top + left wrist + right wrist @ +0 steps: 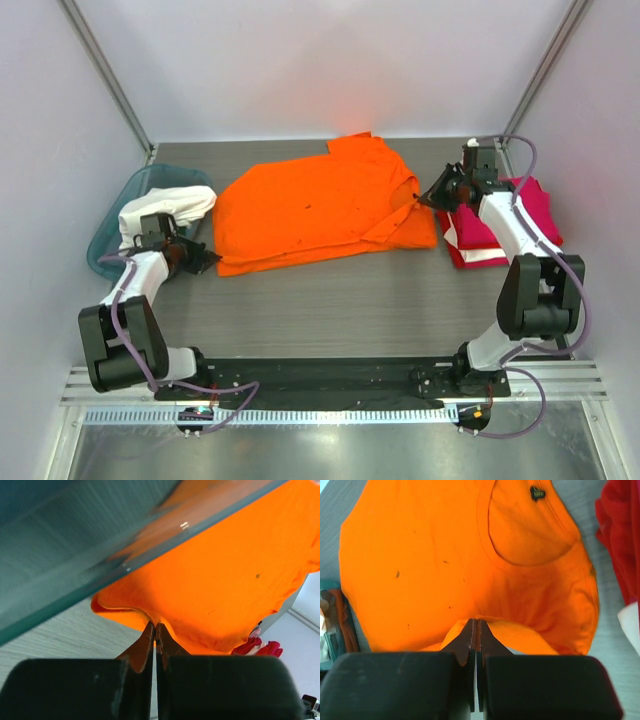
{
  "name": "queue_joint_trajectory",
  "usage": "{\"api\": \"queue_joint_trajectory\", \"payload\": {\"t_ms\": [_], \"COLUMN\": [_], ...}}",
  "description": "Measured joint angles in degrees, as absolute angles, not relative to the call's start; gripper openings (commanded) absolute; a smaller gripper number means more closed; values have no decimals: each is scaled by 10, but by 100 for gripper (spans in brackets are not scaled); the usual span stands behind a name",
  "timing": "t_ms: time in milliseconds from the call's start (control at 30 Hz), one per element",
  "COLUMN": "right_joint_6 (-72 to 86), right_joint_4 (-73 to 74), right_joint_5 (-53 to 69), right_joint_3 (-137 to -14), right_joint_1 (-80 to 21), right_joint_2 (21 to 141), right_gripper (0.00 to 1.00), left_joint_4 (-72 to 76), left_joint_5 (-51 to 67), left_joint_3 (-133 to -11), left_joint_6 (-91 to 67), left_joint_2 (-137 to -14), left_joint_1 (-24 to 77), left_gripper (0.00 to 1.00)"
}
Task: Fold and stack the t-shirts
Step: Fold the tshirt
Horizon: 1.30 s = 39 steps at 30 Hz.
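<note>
An orange t-shirt [320, 205] lies spread across the middle of the table, partly folded. My left gripper [208, 260] is shut on the shirt's near left corner [150, 617]. My right gripper [424, 199] is shut on the shirt's right edge [485, 622], just below the collar [530, 530]. A stack of folded red and white shirts [500, 222] lies at the right, under my right arm, and shows in the left wrist view [257, 646].
A teal plastic bin [125, 215] at the left holds a white garment [165, 208]; its translucent wall [75, 545] fills the upper left of the left wrist view. Grey side walls stand to the left and right of the table.
</note>
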State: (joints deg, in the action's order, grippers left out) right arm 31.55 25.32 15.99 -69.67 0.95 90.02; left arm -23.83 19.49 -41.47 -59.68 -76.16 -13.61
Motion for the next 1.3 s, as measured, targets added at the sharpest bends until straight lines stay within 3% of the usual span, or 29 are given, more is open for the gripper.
{"api": "queue_joint_trajectory", "payload": {"t_ms": [733,1300], "right_joint_6": [295,285], "right_joint_4": [276,290], "right_joint_5": [155,150], "right_joint_3": [-912,-974], "right_joint_1": [1,-15], "right_joint_2": [1098,1163], "right_gripper": [1,1], "left_joint_4": [-193,-183], "left_joint_5": [167,149], "left_joint_3": [-463,-522], "left_joint_6": [-630,-632], "left_joint_2": [-842,-893], "left_joint_1": [-136,-111], "left_gripper": [0,0]}}
